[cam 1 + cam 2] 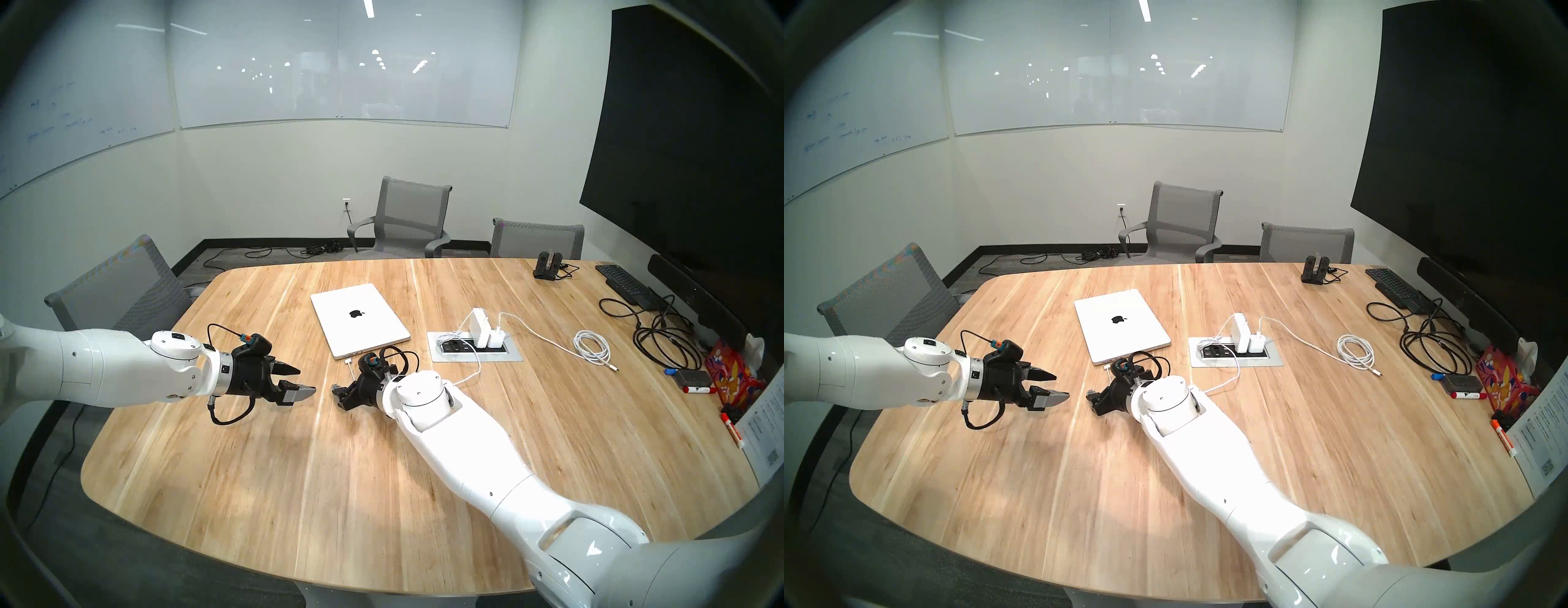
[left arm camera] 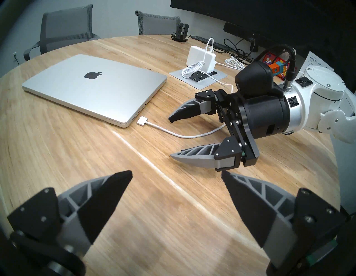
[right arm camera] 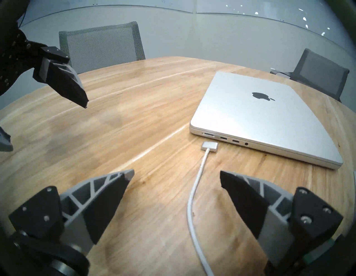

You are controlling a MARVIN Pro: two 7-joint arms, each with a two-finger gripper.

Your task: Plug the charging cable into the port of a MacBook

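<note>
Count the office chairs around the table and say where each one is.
3. One chair stands at the table's left side, one chair stands back by the far wall, and one chair is pushed against the far edge, right. Others nearer the robot may be hidden.

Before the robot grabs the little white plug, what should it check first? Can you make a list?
1. Right gripper open wide enough: ok, both fingers spread apart and empty.
2. Charging cable free to lift: ok, it lies loose on the table, its connector touching nothing.
3. Connector near the port: ok, just in front of it, but not plugged in.
4. MacBook lying flat and closed: ok.
5. Left gripper out of the way: ok, open and off to the side.
6. Cable lined up between the right fingers: not ok, it runs nearer one finger.
</note>
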